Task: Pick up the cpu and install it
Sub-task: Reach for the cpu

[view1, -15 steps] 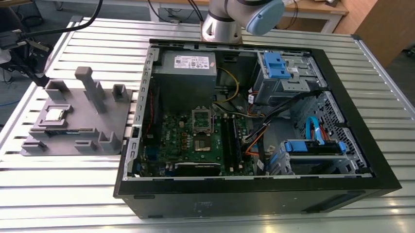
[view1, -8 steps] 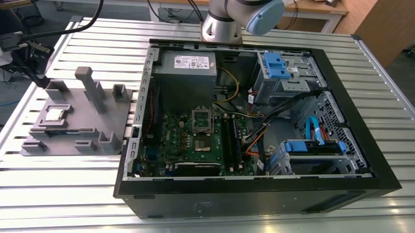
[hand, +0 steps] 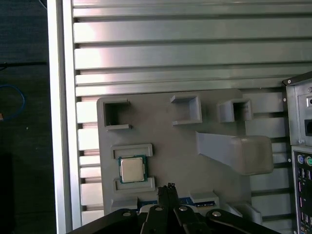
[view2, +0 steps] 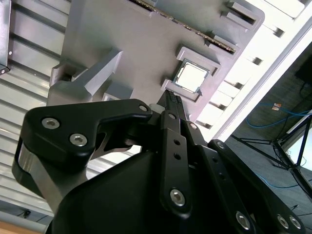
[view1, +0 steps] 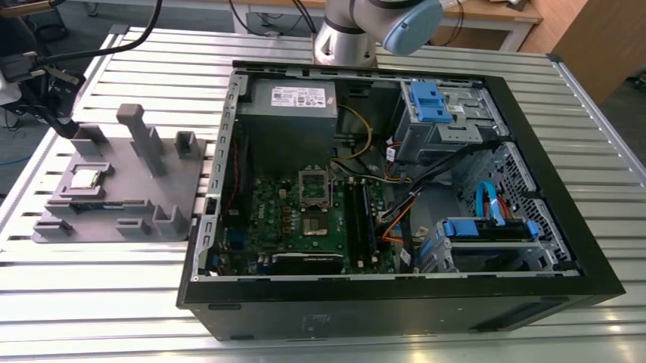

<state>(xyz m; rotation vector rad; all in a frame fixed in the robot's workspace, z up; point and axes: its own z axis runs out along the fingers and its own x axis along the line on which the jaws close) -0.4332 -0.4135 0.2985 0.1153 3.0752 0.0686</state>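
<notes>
On the exterior view's left, the cpu point(view1: 86, 178) lies in a pocket of the grey tray point(view1: 126, 185) on the slatted bench point(view1: 101, 302), the open computer case point(view1: 404, 310) to its right. In the first wrist view the claw point(hand: 168, 187) hangs clenched, empty, above the tray near the cpu

The end effector point(hand: 168, 190) points downward, its two slim black fingers point(view2: 171, 105) pressed together with nothing between them in both wrist views. In the exterior view the arm point(view1: 349, 38) stands upright, silver with a blue joint cap.
</notes>
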